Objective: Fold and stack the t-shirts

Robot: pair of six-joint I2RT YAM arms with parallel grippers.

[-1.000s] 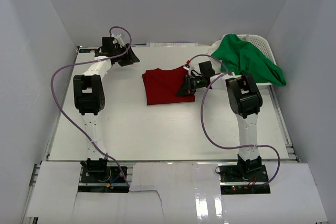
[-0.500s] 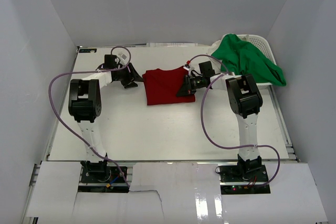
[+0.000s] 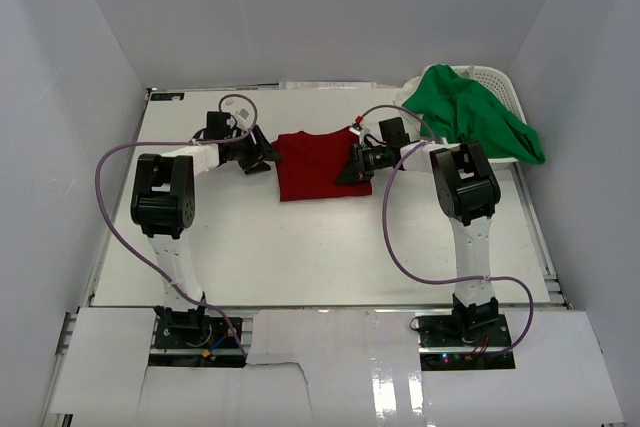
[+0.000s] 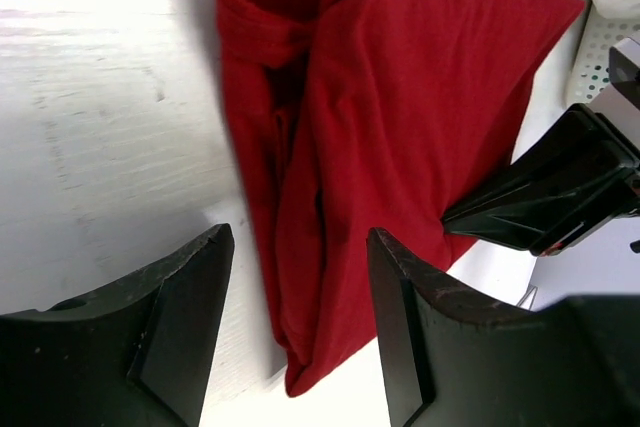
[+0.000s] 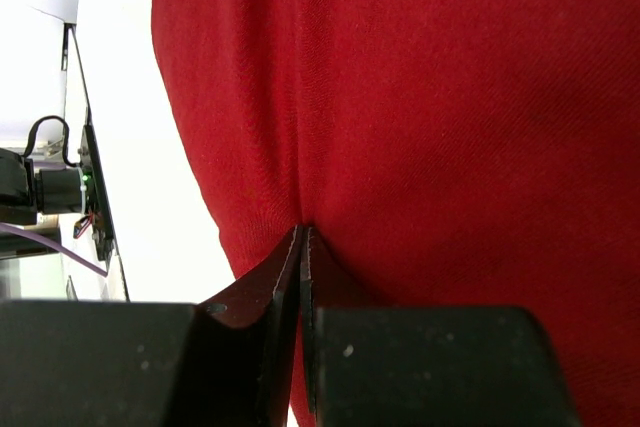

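Two t-shirts are in sight. One deep red cloth t-shirt (image 3: 318, 164) lies folded on the white counter (image 3: 300, 247), at its middle toward the far side. One bright green cloth t-shirt (image 3: 475, 117) is draped over the single white slotted plastic basket (image 3: 497, 77) in the far right corner.

There are two arms and two claws. The left claw (image 3: 262, 155) is spread and holds nothing, sitting just beside the red shirt's left edge. The right claw (image 3: 352, 169) is pressed together on the shirt's right edge.

Only the top view shows the green shirt. The left wrist view shows layered folds along the red shirt's edge, with a corner of it between the spread left claw (image 4: 298, 237), and the right claw's (image 4: 545, 197) black tip meeting the cloth opposite. The right wrist view shows creases converging on the right claw's (image 5: 302, 232) tip.
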